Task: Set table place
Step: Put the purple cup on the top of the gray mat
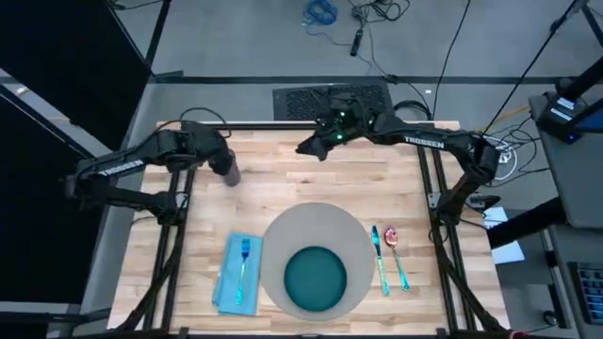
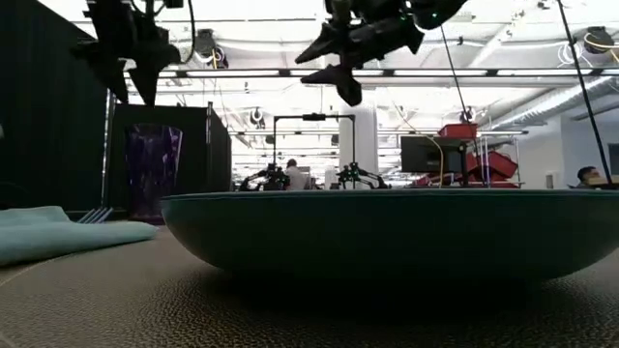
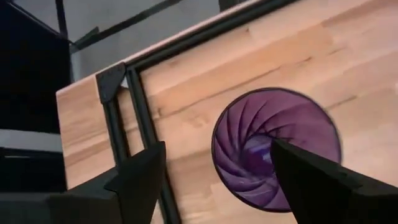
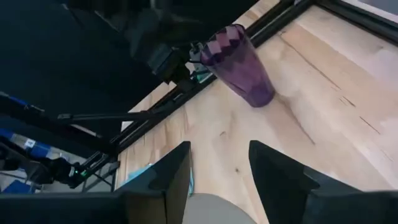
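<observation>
I read this as the glass-placing step: the left gripper (image 3: 214,180) hovers directly above the purple tumbler (image 1: 226,171) at the table's (image 1: 283,160) far left, fingers spread wide, the left one outside its rim and the right one over its mouth, holding nothing. The right gripper (image 4: 217,177) waits far-centre, open and empty. The placemat (image 1: 283,240) lies near-centre under the teal plate (image 1: 316,280); next I need a descent, then a closing around the tumbler.

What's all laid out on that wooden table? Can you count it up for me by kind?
Placemat: 1
Plate: 1
Napkin: 1
Fork: 1
Knife: 1
Spoon: 1
Purple cup: 1
Total: 7
</observation>
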`<state>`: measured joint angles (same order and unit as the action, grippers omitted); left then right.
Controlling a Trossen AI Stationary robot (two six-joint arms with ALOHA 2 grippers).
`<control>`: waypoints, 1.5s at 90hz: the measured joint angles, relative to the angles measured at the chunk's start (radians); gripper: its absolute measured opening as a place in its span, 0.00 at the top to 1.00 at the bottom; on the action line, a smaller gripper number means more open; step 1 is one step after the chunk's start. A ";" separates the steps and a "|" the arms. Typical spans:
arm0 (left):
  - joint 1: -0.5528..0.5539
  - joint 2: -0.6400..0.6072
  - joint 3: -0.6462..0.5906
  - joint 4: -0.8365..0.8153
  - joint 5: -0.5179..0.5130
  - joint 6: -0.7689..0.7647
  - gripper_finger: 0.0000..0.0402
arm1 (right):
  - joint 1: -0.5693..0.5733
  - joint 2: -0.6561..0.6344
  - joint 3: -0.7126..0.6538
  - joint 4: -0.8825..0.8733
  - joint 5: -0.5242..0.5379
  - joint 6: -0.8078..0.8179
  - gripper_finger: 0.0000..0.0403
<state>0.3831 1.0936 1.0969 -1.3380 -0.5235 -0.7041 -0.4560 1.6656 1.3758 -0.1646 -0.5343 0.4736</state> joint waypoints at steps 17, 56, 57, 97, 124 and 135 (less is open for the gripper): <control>0.052 0.094 0.000 0.004 0.004 0.068 0.32 | -0.004 -0.001 0.007 -0.010 0.000 -0.009 0.63; 0.141 0.272 -0.001 0.120 0.147 0.291 0.32 | -0.004 -0.003 0.007 -0.086 -0.022 -0.042 0.63; 0.147 0.274 -0.001 0.126 0.159 0.295 0.32 | -0.004 -0.003 0.007 -0.088 -0.022 -0.043 0.63; 0.175 0.314 -0.001 0.219 0.348 0.506 0.57 | -0.017 -0.005 0.006 -0.112 -0.016 -0.075 0.63; 0.093 0.314 -0.001 0.407 0.474 0.537 0.98 | -0.065 -0.085 0.005 -0.227 -0.016 -0.086 0.66; 0.064 0.333 0.010 0.512 0.542 0.530 0.99 | -0.084 -0.145 0.005 -0.322 -0.013 -0.097 0.67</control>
<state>0.4472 1.4265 1.1072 -0.8262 0.0188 -0.1742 -0.5398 1.5203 1.3808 -0.4868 -0.5469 0.3765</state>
